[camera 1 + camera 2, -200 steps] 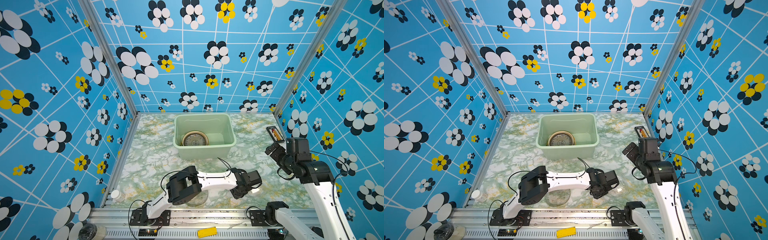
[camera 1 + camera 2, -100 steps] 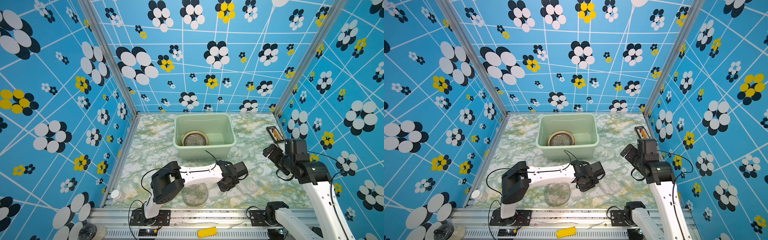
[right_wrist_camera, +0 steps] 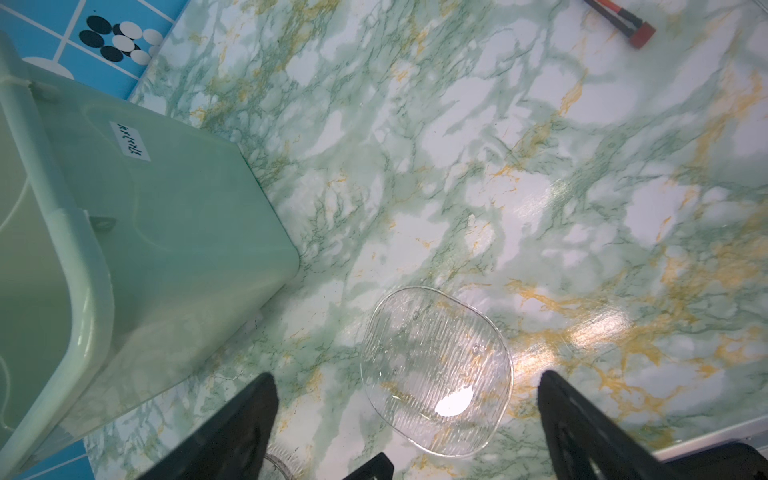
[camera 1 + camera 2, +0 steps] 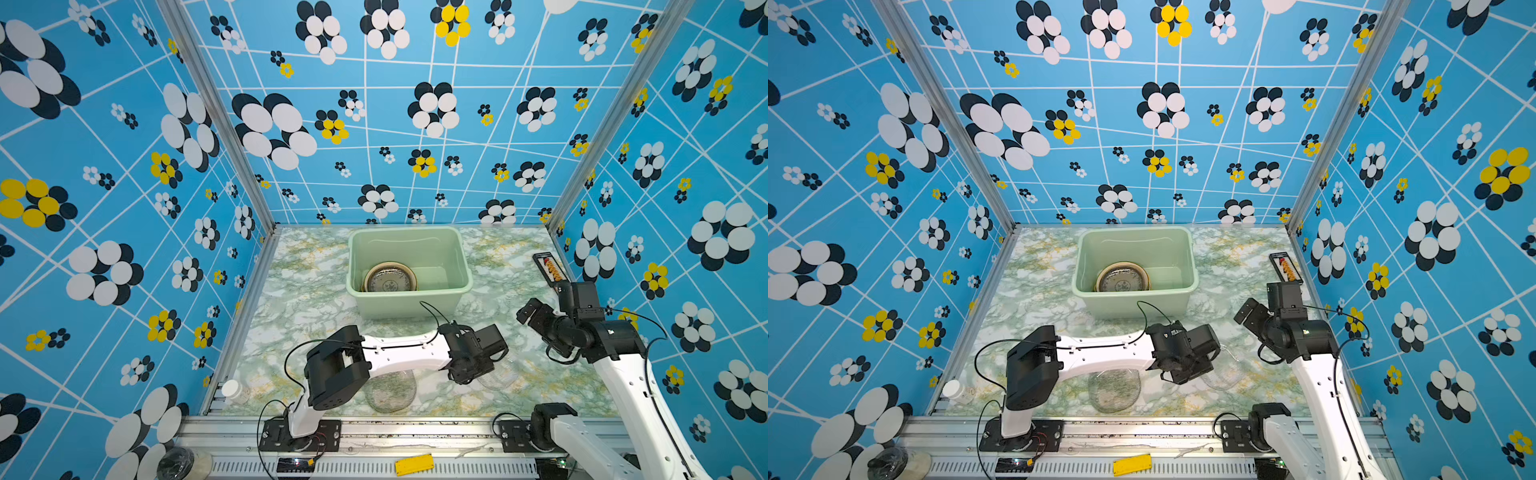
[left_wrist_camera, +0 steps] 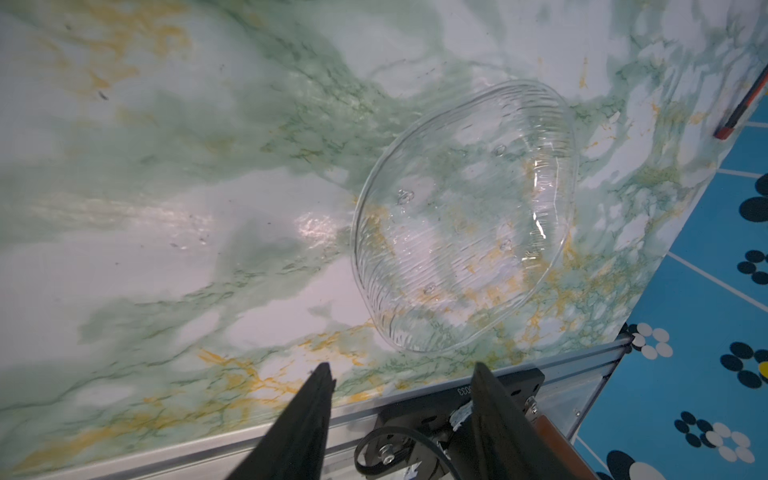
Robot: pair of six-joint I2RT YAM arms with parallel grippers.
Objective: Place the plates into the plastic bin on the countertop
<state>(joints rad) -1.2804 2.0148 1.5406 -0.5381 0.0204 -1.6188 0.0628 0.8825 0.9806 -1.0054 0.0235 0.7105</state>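
A clear ribbed glass plate (image 5: 465,216) lies flat on the marble countertop (image 4: 299,299) near its front right; in both top views it shows faintly (image 4: 500,372) (image 4: 1225,372). My left gripper (image 5: 401,370) hovers just beside it, open, with nothing between its fingers. My right gripper (image 3: 405,378) is open and empty above the same plate (image 3: 436,370). A second textured glass plate (image 4: 390,390) lies under the left arm. The mint-green plastic bin (image 4: 463,266) stands at the back and holds a grey-patterned plate (image 4: 390,280) over others.
A small black abacus board (image 4: 549,266) lies by the right wall. A white bottle (image 4: 235,390) stands at the front left corner. The bin's side wall (image 3: 166,216) is close to the right gripper. The metal front rail (image 5: 561,370) runs near the clear plate.
My left gripper has opened and let go of the clear plate, which now lies on the countertop. The left arm's elbow swung left. The right arm shifted slightly down and left.
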